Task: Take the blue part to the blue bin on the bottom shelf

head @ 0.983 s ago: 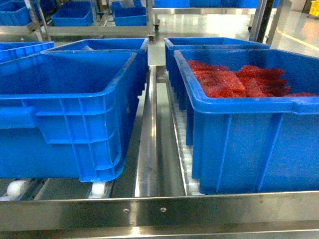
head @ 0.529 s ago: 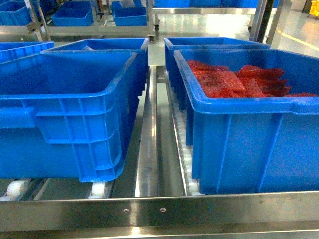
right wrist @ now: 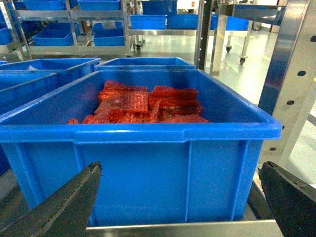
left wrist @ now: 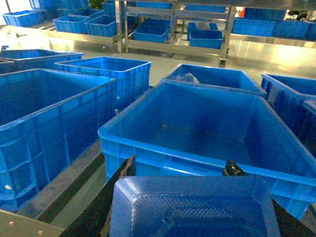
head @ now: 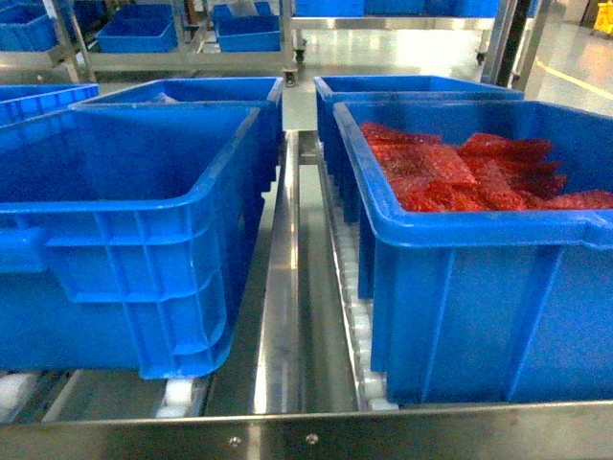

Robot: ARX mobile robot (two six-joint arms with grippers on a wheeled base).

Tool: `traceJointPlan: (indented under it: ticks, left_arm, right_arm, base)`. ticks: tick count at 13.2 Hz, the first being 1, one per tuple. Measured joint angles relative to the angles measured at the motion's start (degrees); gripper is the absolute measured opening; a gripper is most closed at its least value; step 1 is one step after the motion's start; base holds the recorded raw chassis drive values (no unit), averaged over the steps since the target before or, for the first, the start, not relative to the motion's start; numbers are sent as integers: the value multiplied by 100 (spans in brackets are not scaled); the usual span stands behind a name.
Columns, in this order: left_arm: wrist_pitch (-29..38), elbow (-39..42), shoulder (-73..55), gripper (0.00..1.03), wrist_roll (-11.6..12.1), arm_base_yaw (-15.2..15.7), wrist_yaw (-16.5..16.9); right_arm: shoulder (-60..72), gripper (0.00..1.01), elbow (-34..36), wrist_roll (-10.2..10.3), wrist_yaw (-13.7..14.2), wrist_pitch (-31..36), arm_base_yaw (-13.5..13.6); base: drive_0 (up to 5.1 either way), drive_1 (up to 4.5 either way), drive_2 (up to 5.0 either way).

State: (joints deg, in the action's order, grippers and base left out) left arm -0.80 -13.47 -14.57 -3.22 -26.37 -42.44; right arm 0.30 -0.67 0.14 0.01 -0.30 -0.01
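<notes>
Blue part [left wrist: 192, 207] sits between the two dark fingers [left wrist: 118, 182] of our left hand [left wrist: 180, 163], which press against its sides and hold it. It fills the lower middle of the left wrist view, with a ribbed, faintly see-through top face. Just ahead of this hand and below it stands the blue bin [left wrist: 148, 148]; its near rim lies right past the part's far edge, and its inside shows only a bare floor. More blue crates [left wrist: 106, 66] stand beyond it and to the hand's left.

Our right hand [right wrist: 180, 167] has its fingers [right wrist: 64, 197] spread wide, one at each lower corner of its wrist view, with nothing between them. Straight ahead of it, close to the fingertips, rises the near wall of a second crate [right wrist: 138, 132] holding red bubble wrap [right wrist: 143, 106] piled toward its far side. A steel post [right wrist: 291, 74] with holes stands to this hand's right.

From the head camera we see neither hand. The bin [head: 144, 206] stands on the left and the crate with red wrap [head: 479, 225] on the right, well apart, both resting on the bottom shelf [head: 283, 316]. A shiny rail runs between them, and a track of white rollers [head: 359, 326] runs along the foot of the right crate. Further racks [head: 192, 57] with blue crates stand across the floor beyond.
</notes>
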Motion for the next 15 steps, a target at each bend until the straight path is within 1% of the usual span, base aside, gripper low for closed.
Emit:
traceJointPlan:
  ticks: [4,15]
  left_arm:
    - [-4,0,0,43,0,0,2]
    - [-2,0,-17,43,0,-4,2]
  right_arm:
    - [0,98,0,0,0,7,0]
    - [0,98,0,0,0,0,0]
  base:
    - [1,413,-411]
    - [0,0,0]
